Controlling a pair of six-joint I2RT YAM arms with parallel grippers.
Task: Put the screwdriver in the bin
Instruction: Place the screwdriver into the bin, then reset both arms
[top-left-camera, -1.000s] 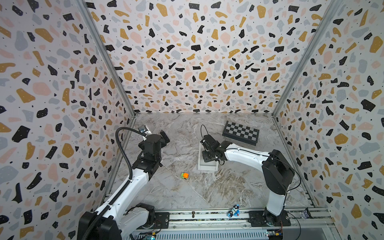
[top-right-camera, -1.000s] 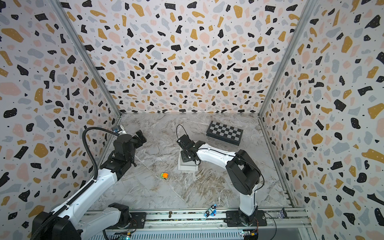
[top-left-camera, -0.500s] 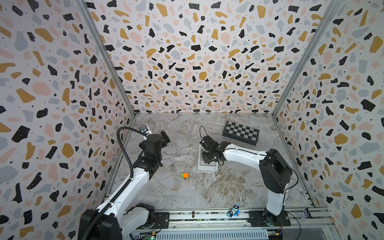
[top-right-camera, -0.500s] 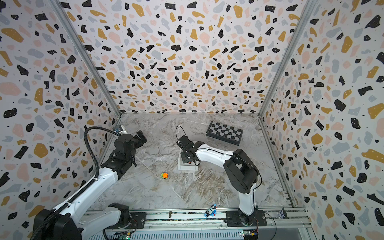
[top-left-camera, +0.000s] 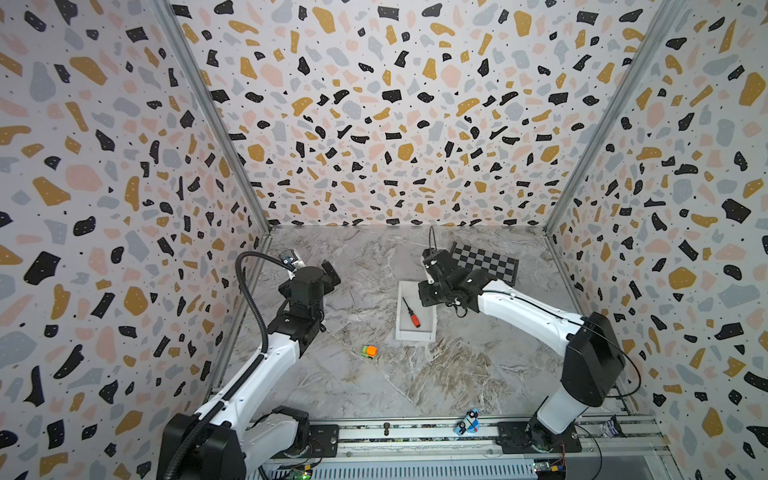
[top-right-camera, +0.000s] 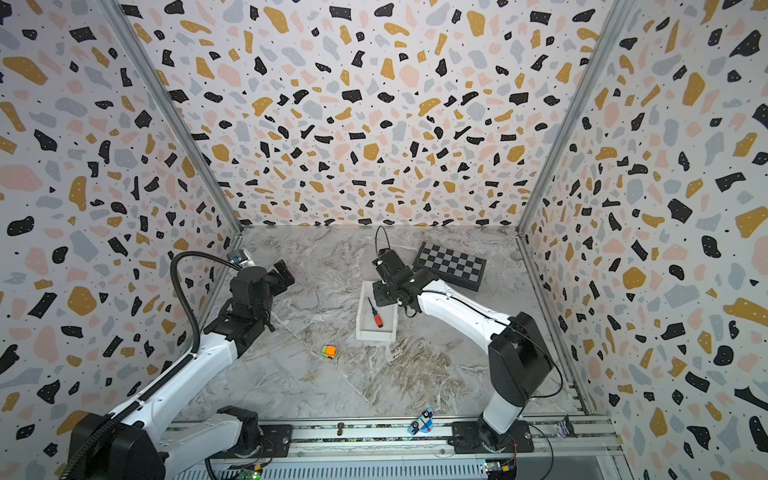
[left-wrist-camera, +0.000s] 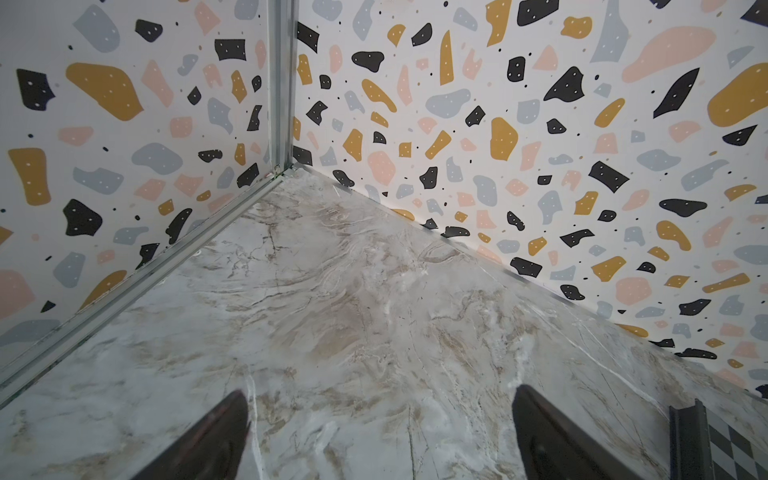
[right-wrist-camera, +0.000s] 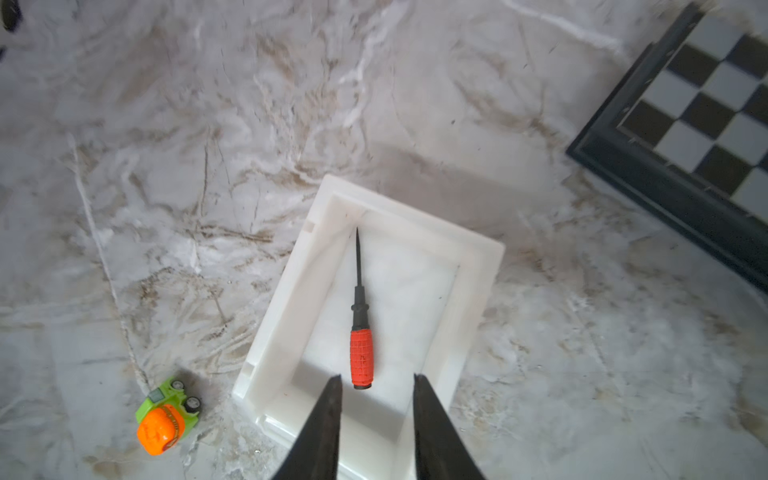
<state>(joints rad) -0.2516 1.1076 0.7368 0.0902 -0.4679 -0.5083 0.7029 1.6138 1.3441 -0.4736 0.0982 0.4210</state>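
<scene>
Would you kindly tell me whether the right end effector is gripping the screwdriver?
No, the screwdriver lies flat on the bin floor, untouched below the parted fingers of the right end effector.

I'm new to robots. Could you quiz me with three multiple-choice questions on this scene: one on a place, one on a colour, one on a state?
1. Where is the screwdriver? A on the chequered board; B in the white bin; C beside the toy.
2. Its handle colour? A blue; B green; C red-orange.
3. The right hand is: A gripping the screwdriver; B open and empty; C gripping the toy.
Answers: B, it lies flat on the bin's floor; C, the grip is red-orange; B, its fingers stand apart with nothing between.
</scene>
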